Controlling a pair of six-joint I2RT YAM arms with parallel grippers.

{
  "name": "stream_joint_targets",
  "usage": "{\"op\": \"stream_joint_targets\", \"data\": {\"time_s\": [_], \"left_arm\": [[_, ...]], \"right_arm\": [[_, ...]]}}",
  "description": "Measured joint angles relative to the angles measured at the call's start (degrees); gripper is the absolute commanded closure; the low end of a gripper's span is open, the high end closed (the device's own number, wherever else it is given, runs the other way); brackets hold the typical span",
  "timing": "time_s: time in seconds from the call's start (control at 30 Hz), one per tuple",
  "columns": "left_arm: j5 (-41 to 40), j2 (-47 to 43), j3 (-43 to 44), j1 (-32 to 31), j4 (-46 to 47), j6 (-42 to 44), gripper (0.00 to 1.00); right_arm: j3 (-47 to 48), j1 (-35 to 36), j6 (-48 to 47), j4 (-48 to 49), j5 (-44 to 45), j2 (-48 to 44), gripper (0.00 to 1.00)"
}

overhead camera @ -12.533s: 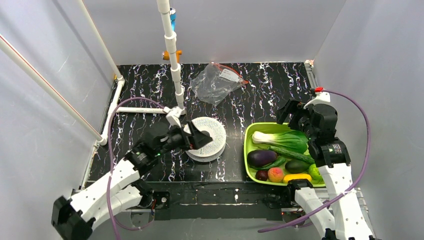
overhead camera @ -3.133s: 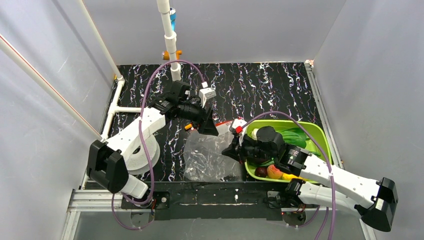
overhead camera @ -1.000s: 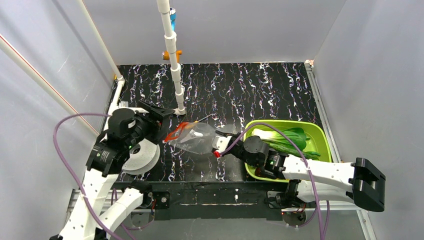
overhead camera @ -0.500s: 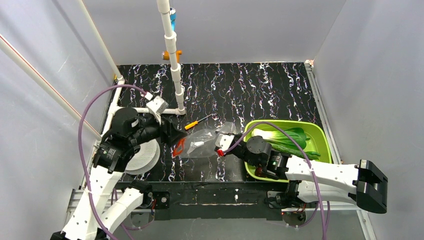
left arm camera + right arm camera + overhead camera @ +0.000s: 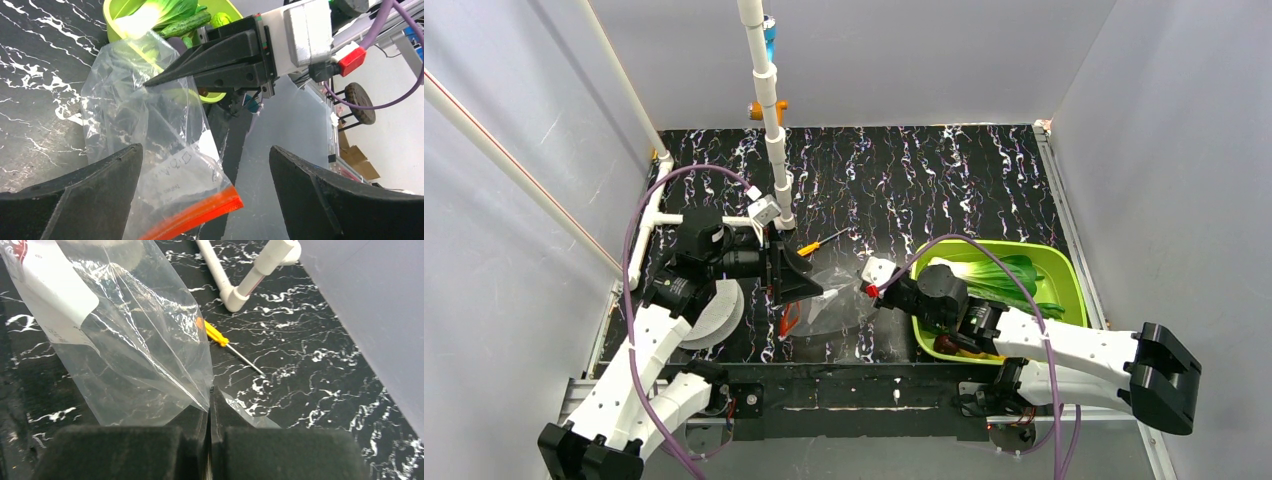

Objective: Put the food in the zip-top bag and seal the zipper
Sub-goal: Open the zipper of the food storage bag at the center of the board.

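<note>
The clear zip-top bag (image 5: 839, 300) hangs over the table's middle, its white label (image 5: 55, 295) showing. My right gripper (image 5: 860, 293) (image 5: 210, 392) is shut on a fold at the bag's far end. The red-orange zipper (image 5: 197, 214) (image 5: 786, 318) hangs at the end nearest my left gripper (image 5: 804, 282) (image 5: 206, 150). That gripper is wide open, a finger on either side of the bag's mouth end, touching nothing that I can see. The food lies in the green tray (image 5: 1066, 275): bok choy (image 5: 994, 275) (image 5: 167, 12) and a cucumber (image 5: 192, 24) show, the rest partly hidden by my right arm.
A yellow-handled screwdriver (image 5: 816, 243) (image 5: 216, 335) lies just behind the bag. A white ribbed spool (image 5: 714, 315) sits under my left arm. A white pipe stand (image 5: 774, 150) rises at the back centre, with its foot (image 5: 235, 297) near the screwdriver.
My left arm has swung right to the bag's mouth and its jaws have spread wider. The zipper end has sunk lower. The right gripper has kept its hold.
</note>
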Motion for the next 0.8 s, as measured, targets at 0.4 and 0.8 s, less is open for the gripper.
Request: {"op": "stream_joint_targets", "data": {"time_s": [0.4,0.8], "left_arm": [[-9.4,2.6,1.9,-0.1,-11.2,7.1,0.08],[-9.4,-3.1,2.2,-1.2,-15.5,9.9,0.02]], "right_arm": [[0.1,-3.1,5.2,-1.6,-6.9,3.4,0.99],[4.4,-6.0,9.0,-7.0,-13.7,6.1,0.99]]}}
